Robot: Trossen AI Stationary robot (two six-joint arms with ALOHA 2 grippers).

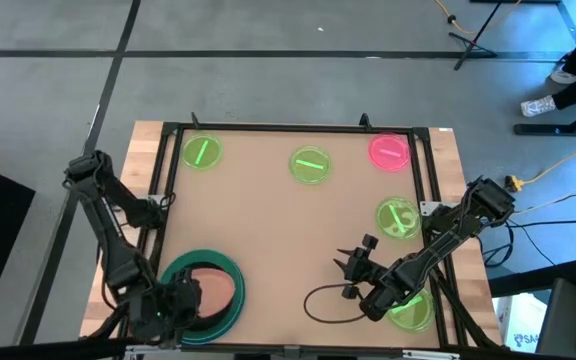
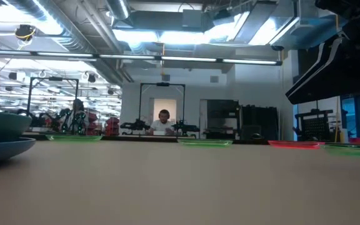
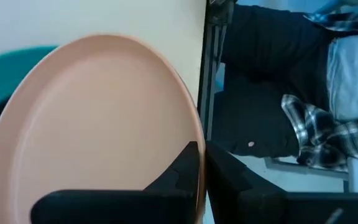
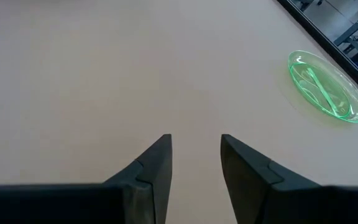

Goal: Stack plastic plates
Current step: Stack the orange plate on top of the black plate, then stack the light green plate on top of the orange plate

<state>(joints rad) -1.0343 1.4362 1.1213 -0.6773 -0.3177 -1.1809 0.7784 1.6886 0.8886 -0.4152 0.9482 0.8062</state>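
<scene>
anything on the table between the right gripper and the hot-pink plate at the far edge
Yes: one small green plate lies roughly on the line from the right gripper, which is open and empty, to the hot-pink plate. The rest of that stretch of table looks bare.

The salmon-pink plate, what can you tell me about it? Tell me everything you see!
The salmon-pink plate is round, smooth and matte, like plastic, with a slightly raised rim. It hangs tilted above the large green plate, near the table's front left corner. The green one shows around it as a wider ring. The left gripper is at its edge, and in the left wrist view the dark jaws sit on either side of the rim, seemingly pinching it. Nothing lies on top of it.
</scene>
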